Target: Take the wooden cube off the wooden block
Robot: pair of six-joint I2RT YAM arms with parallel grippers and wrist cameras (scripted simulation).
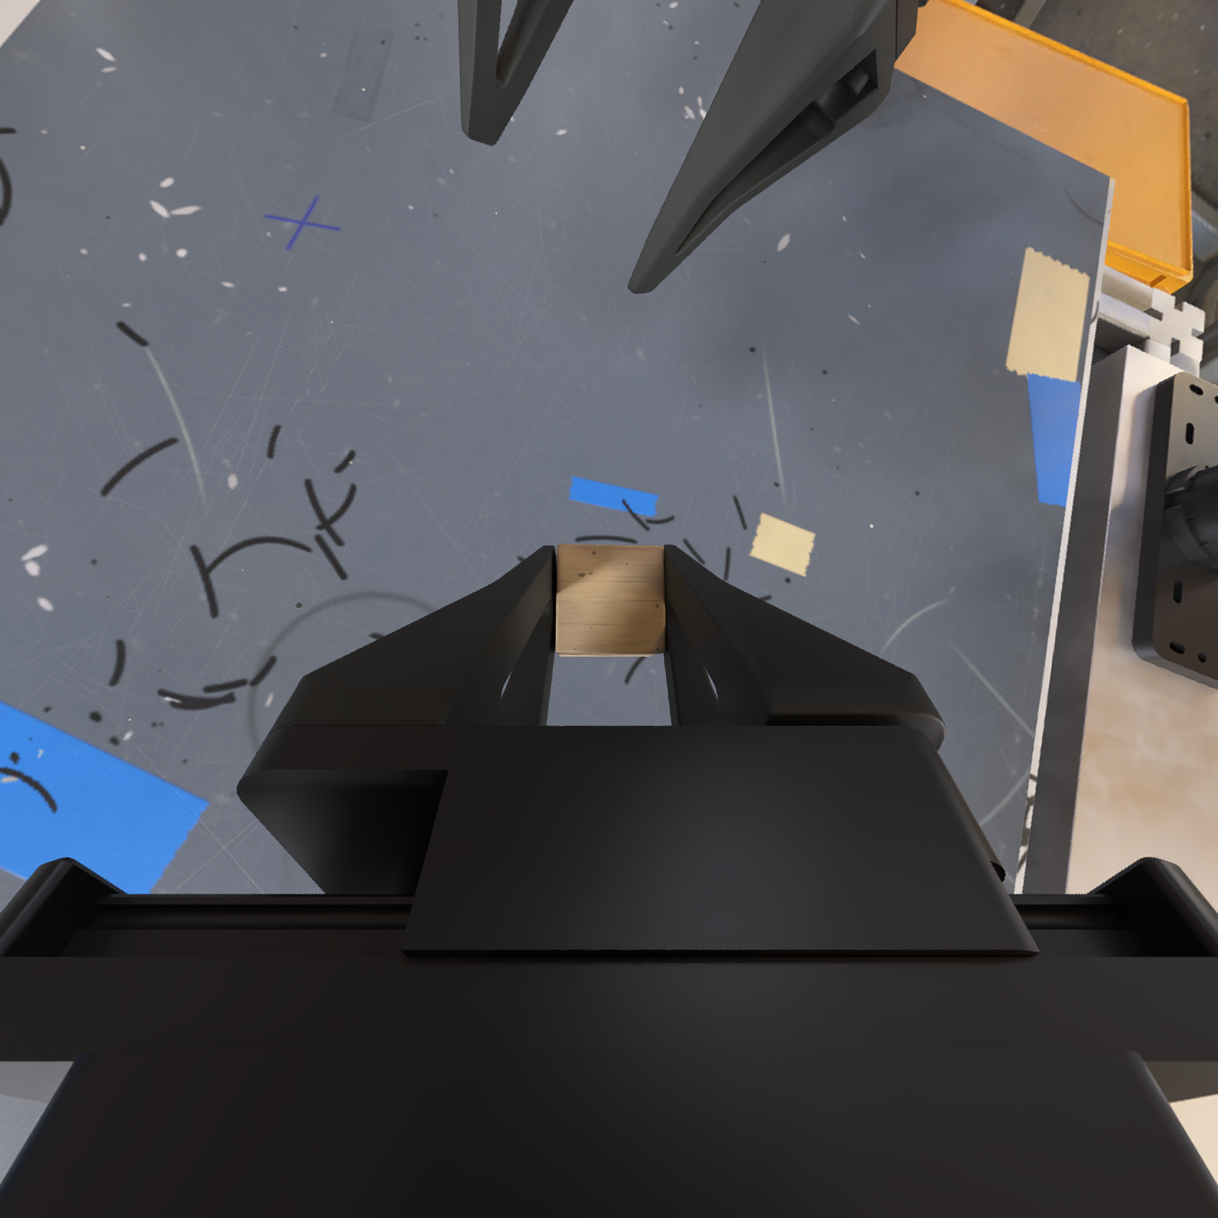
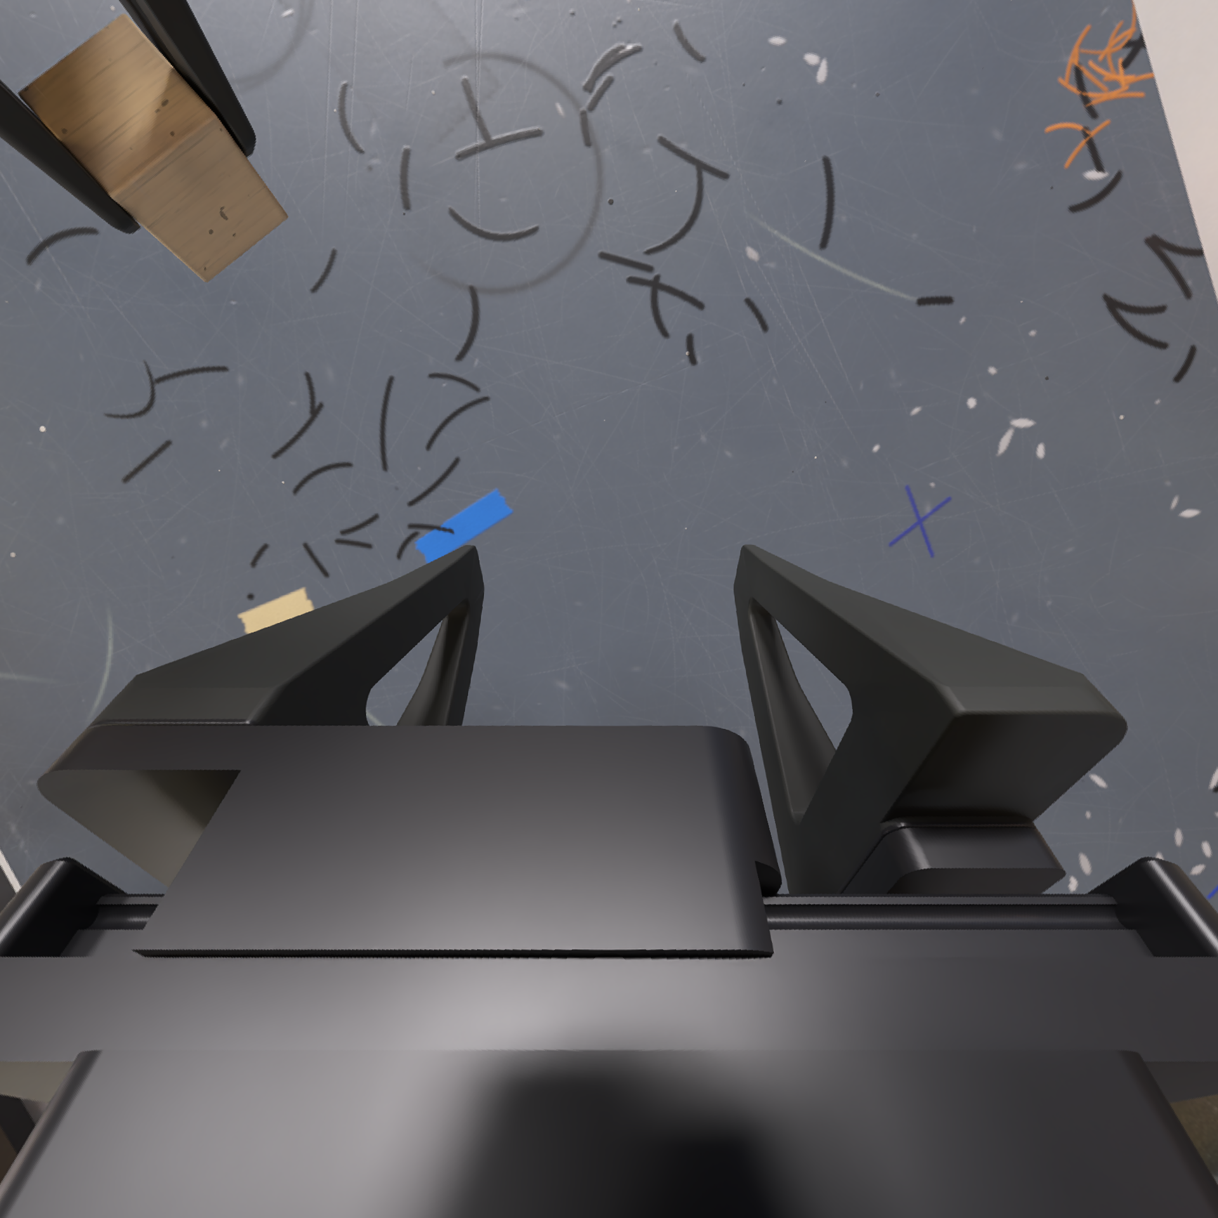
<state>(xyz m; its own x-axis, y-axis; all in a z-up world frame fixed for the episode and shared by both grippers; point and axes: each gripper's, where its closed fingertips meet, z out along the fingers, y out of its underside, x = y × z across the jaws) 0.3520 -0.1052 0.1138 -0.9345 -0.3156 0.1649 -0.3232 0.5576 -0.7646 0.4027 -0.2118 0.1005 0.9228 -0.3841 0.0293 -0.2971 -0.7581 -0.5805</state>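
Observation:
My left gripper (image 1: 609, 550) is shut on the wooden cube (image 1: 609, 600), its fingers pressed against two opposite sides. I look straight down on the cube's top face, and anything under it is hidden. In the right wrist view the same light wood (image 2: 151, 132) shows at the top left between the left gripper's fingers (image 2: 231, 112). Its sides reach down toward the grey table (image 2: 659, 428), and I cannot make out a seam between cube and block. My right gripper (image 2: 608, 553) is open and empty above bare table. It also shows in the left wrist view (image 1: 563, 211), beyond the cube.
The grey table (image 1: 395, 395) is scuffed and marked, with blue tape (image 1: 613, 495) and beige tape (image 1: 783, 544) near the cube. The table's right edge (image 1: 1081, 527) is close. Past it are an orange panel (image 1: 1054, 145) and a black mounting plate (image 1: 1180, 527).

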